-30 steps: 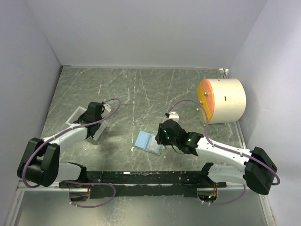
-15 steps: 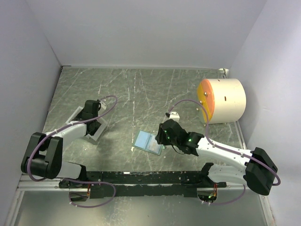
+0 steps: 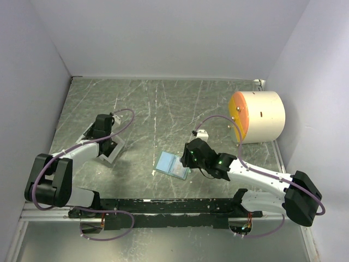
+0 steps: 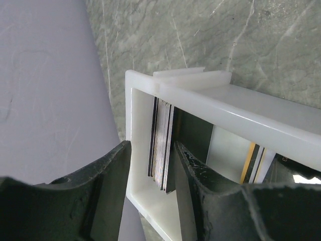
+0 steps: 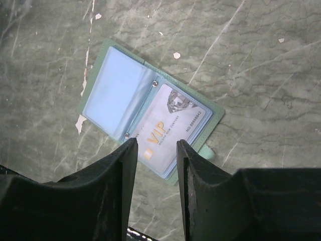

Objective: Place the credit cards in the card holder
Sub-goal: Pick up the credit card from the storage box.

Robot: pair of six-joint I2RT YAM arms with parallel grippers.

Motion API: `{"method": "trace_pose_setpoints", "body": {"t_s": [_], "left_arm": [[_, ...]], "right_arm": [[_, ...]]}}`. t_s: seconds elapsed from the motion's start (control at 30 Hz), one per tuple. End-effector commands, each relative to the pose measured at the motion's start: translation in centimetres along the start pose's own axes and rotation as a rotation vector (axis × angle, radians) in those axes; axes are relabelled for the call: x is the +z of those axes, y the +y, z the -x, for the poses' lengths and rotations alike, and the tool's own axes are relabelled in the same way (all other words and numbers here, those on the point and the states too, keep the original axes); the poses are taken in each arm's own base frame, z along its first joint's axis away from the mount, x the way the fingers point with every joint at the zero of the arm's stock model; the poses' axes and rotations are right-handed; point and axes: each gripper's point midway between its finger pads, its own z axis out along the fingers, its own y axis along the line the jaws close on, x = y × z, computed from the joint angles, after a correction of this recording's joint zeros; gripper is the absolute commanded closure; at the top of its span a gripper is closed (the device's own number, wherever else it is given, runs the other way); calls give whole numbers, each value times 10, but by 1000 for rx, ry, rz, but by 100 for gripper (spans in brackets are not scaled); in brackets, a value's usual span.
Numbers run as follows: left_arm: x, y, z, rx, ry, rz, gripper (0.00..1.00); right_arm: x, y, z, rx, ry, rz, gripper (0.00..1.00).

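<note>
The card holder (image 3: 172, 164) lies open on the table, sage-green outside and light blue inside. In the right wrist view the card holder (image 5: 120, 95) has a pale VIP card (image 5: 173, 125) in its right pocket. My right gripper (image 5: 154, 145) is open just above its near edge. The credit cards (image 4: 161, 143) stand on edge as a dark stack inside the white tray (image 4: 235, 108); a yellow-edged card (image 4: 246, 161) leans further in. My left gripper (image 4: 152, 155) is open, one finger outside the tray's end wall, the other inside beside the stack.
A large cream cylinder with an orange face (image 3: 257, 116) lies at the back right. The white tray (image 3: 112, 154) sits near the left wall. A black rail (image 3: 163, 207) runs along the near edge.
My left gripper has shifted left and back over the tray's end. The right arm and the card holder have not moved.
</note>
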Motion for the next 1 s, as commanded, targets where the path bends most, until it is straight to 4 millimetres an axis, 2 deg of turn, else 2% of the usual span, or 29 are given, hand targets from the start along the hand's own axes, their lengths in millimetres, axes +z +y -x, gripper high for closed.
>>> {"method": "trace_pose_setpoints", "body": {"t_s": [0.0, 0.33, 0.8, 0.97], "left_arm": [[2, 17, 12, -39, -23, 44, 51], [5, 9, 10, -32, -15, 5, 67], [13, -10, 5, -18, 15, -61, 61], [12, -7, 6, -13, 15, -57, 65]], "right_arm": [[0, -5, 2, 3, -13, -24, 62], [0, -7, 0, 6, -10, -27, 62], [-3, -10, 2, 11, -23, -30, 62], [-3, -9, 3, 12, -25, -29, 62]]}}
